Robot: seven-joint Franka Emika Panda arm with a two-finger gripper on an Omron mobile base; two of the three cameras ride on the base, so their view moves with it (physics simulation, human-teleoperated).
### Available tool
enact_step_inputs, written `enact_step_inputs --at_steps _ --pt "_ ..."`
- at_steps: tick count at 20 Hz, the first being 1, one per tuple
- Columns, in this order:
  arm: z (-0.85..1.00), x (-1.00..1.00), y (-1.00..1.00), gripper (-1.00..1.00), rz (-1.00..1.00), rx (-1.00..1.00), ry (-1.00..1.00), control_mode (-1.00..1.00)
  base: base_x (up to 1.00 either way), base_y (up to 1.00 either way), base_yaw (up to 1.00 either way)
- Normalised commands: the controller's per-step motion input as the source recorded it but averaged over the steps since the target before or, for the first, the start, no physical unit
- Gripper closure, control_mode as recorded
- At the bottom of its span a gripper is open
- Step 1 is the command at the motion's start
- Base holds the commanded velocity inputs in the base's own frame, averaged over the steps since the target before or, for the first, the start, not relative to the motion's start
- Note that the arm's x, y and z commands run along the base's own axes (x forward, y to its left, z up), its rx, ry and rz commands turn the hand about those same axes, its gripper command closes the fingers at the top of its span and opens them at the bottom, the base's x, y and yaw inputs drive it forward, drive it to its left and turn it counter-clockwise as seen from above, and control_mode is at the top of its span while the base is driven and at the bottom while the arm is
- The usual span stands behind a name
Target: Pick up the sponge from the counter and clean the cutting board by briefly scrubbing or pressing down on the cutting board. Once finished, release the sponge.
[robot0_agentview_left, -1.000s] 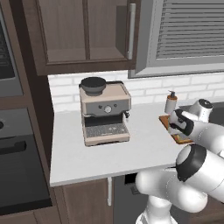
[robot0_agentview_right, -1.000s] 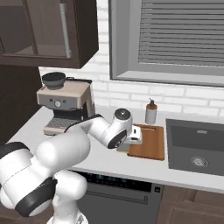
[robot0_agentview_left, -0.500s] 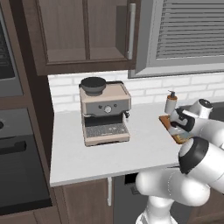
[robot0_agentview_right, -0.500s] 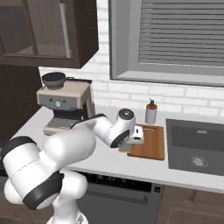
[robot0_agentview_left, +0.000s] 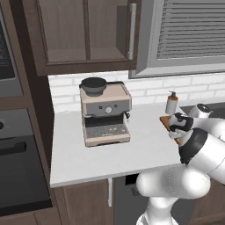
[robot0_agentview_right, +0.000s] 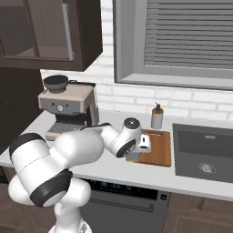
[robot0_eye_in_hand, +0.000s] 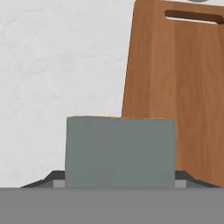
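My arm [robot0_agentview_right: 68,154] is built of glossy white, rounded shells, fat and bulbous near the base and slimmer toward the wrist. Black bands ring the joints between the shells, one of them wide and dark across a big lower link [robot0_agentview_left: 193,147]. A round grey cap with a darker centre closes the end of the wrist joint [robot0_agentview_right: 132,124]. My hand [robot0_agentview_right: 144,143] is a small white block. My fingers [robot0_eye_in_hand: 52,178] are dark grey, with paler grey faces on their inner sides.
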Motion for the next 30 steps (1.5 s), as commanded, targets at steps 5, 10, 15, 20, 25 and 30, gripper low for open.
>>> enact_step_inputs --at_steps 5,10,15,20,25,30 --pt "-0.05 0.01 -0.30 1.00 0.00 0.00 0.00 -1.00 0.00 0.00 0.00" --pt "-0.04 0.32 -0.26 1.00 0.00 0.00 0.00 -1.00 0.00 0.00 0.00" --pt "-0.03 0.24 -0.01 1.00 0.00 0.02 -0.01 -1.00 0.00 0.00 0.00" --pt "-0.01 0.14 0.00 1.00 0.00 0.03 -0.08 -1.00 0.00 0.00 0.00" --pt "0.00 0.18 0.00 1.00 0.00 0.04 -0.11 -1.00 0.00 0.00 0.00" --pt "0.00 0.37 0.02 1.00 0.00 0.00 -0.06 -1.00 0.00 0.00 0.00"
